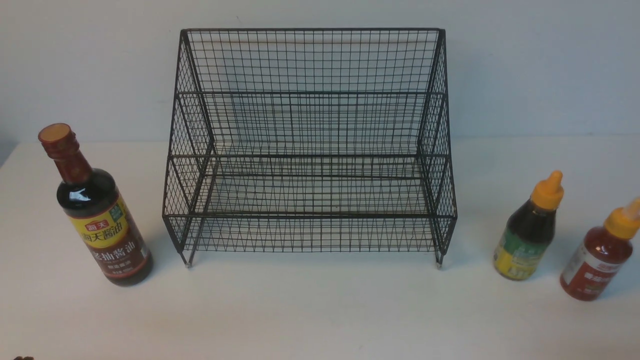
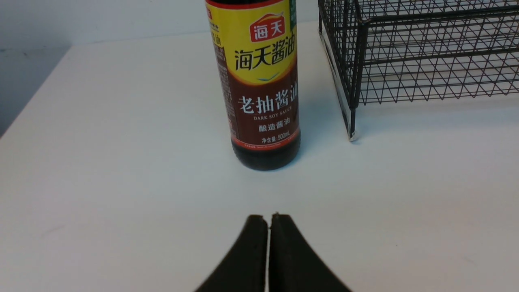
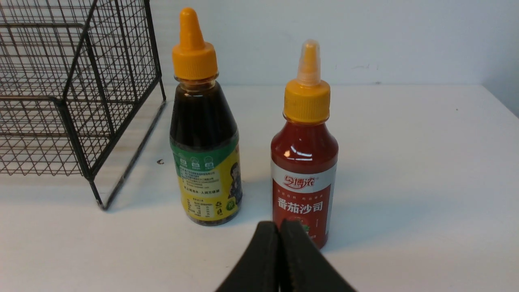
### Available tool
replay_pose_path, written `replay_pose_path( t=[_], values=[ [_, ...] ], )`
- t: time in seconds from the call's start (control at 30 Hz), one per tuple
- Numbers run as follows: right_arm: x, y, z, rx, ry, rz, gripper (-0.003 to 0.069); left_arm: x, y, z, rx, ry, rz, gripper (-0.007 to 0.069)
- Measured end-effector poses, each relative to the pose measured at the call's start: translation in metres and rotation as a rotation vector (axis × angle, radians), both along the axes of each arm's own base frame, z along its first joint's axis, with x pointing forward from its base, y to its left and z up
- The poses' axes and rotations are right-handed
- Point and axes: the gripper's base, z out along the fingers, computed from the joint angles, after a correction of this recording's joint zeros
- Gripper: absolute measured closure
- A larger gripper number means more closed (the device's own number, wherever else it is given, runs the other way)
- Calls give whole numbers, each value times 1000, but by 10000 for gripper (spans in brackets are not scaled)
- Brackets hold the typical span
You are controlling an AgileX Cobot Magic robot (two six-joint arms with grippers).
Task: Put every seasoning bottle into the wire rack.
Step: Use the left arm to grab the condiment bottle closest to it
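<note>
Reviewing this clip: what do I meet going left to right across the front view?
Tall dark glass soy-sauce bottle with red cap → wide black wire-mesh rack with stepped tiers → dark squeeze bottle with orange nozzle and green-yellow label → red squeeze bottle with orange cap and white-red label.

The supporting surface is a white tabletop (image 1: 320, 310), smooth and pale, with a straight rear edge. Directly behind it stands a plain, light-coloured wall (image 1: 540, 65), bearing a faint small mark high up. A small dark speck (image 3: 160, 161) is noted on the tabletop in the right wrist view; its nature cannot be determined.
</note>
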Motion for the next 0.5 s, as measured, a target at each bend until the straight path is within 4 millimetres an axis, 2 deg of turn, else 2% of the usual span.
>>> replay_pose_path(
  t=[0.13, 0.23, 0.37, 0.47, 0.5],
  values=[
    [0, 0, 0, 0, 0, 0, 673, 1, -1, 2, -58, -34, 2, 629],
    [0, 0, 0, 0, 0, 0, 673, 3, -3, 12, -182, -139, 8, 629],
    [0, 0, 0, 0, 0, 0, 673, 5, -2, 27, -276, -299, 20, 629],
    [0, 0, 0, 0, 0, 0, 673, 2, 3, 50, -298, -557, 39, 629],
    [0, 0, 0, 0, 0, 0, 673, 1, 3, 53, -300, -592, 41, 629]
  ],
)
